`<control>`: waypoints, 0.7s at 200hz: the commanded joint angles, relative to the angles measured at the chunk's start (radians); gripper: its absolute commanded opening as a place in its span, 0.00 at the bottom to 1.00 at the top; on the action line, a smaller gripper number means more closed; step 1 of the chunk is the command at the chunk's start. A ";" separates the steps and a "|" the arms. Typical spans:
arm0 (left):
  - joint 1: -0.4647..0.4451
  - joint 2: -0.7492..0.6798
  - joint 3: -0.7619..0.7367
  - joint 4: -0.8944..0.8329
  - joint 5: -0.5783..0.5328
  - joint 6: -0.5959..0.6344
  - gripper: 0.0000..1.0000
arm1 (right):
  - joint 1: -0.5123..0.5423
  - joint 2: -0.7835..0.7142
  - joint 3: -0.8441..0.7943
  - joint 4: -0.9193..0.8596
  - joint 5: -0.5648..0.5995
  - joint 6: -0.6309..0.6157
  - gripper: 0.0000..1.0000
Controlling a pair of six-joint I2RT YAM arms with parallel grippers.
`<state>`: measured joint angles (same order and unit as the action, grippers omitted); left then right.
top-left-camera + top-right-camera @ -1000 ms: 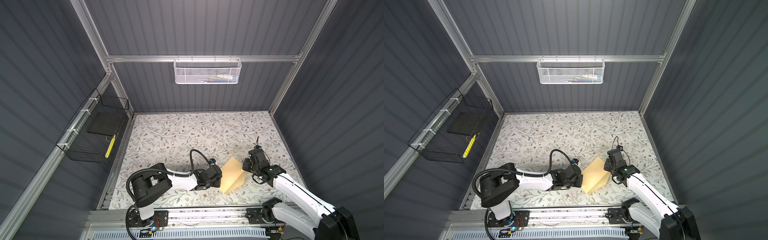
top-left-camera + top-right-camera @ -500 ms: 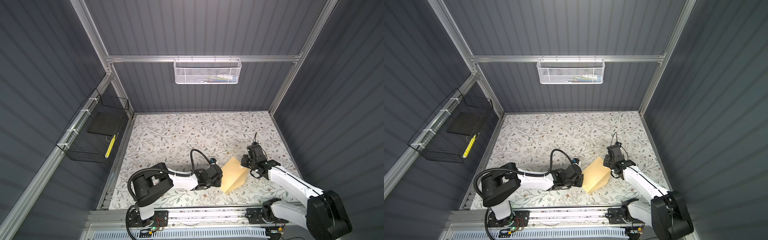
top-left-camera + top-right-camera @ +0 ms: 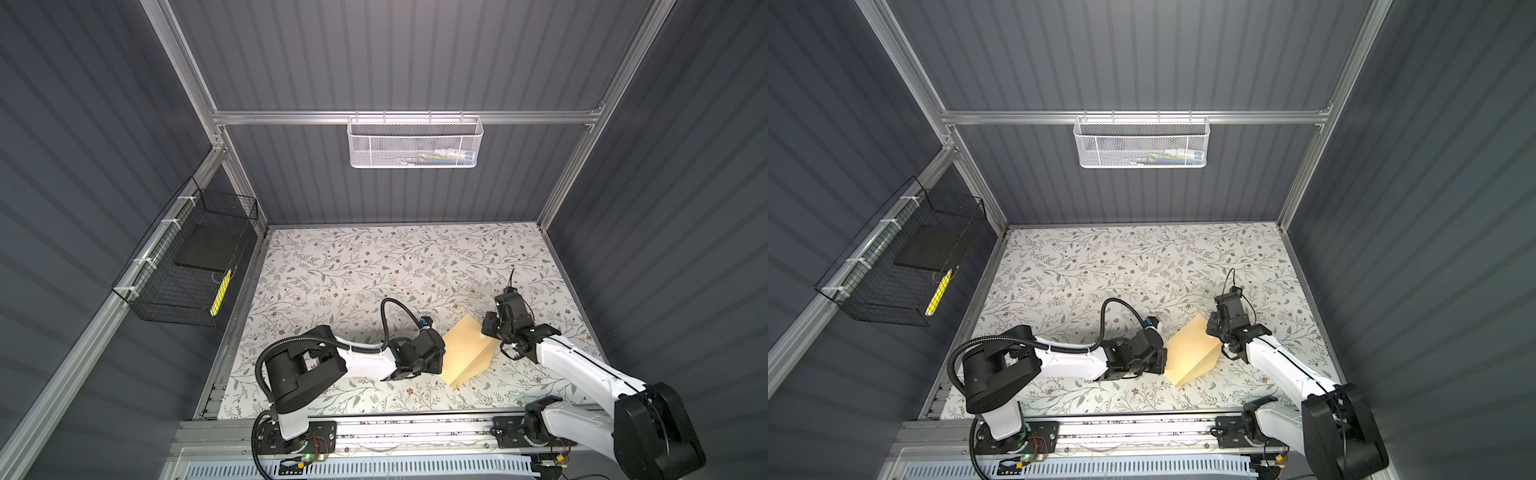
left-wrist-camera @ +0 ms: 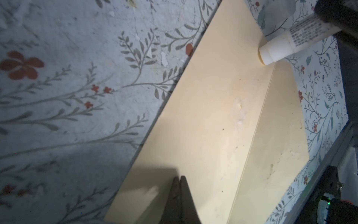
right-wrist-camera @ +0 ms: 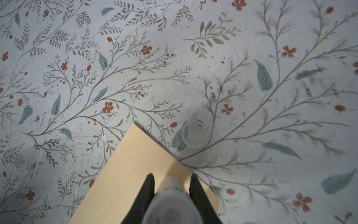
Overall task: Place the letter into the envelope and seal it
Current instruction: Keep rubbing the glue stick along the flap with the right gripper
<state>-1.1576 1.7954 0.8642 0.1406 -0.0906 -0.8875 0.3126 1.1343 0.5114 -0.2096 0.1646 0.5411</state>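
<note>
One envelope, long axis diagonal, open flap rightward.

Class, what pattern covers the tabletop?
Pale tabletop printed with grey-green leafy sprigs and small red flowers; clearest in the right wrist view.

A tan kraft-paper rectangular envelope lies flat on the floral-patterned tabletop, near its front edge and right of its middle, turned diagonally to its edges. Its pointed flap is open and spread flat on the side toward that front edge. The left wrist view shows small pale blotches on the paper.
</note>
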 commanded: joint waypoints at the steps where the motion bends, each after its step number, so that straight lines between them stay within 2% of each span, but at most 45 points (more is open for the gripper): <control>1: 0.003 0.066 -0.031 -0.135 -0.010 0.008 0.00 | 0.017 -0.010 -0.013 -0.043 -0.007 0.011 0.00; 45: 0.004 0.067 -0.030 -0.131 -0.008 0.007 0.00 | 0.096 -0.009 -0.011 -0.071 -0.005 0.064 0.00; 110: 0.004 0.067 -0.035 -0.121 -0.008 0.006 0.00 | 0.272 -0.009 -0.019 -0.073 0.026 0.213 0.00; 140: 0.004 0.057 -0.044 -0.103 -0.006 0.001 0.00 | 0.307 -0.010 -0.007 -0.049 0.026 0.267 0.00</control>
<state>-1.1576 1.7958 0.8639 0.1444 -0.0902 -0.8875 0.5957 1.1267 0.5102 -0.2436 0.2165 0.7269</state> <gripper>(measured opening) 0.048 0.265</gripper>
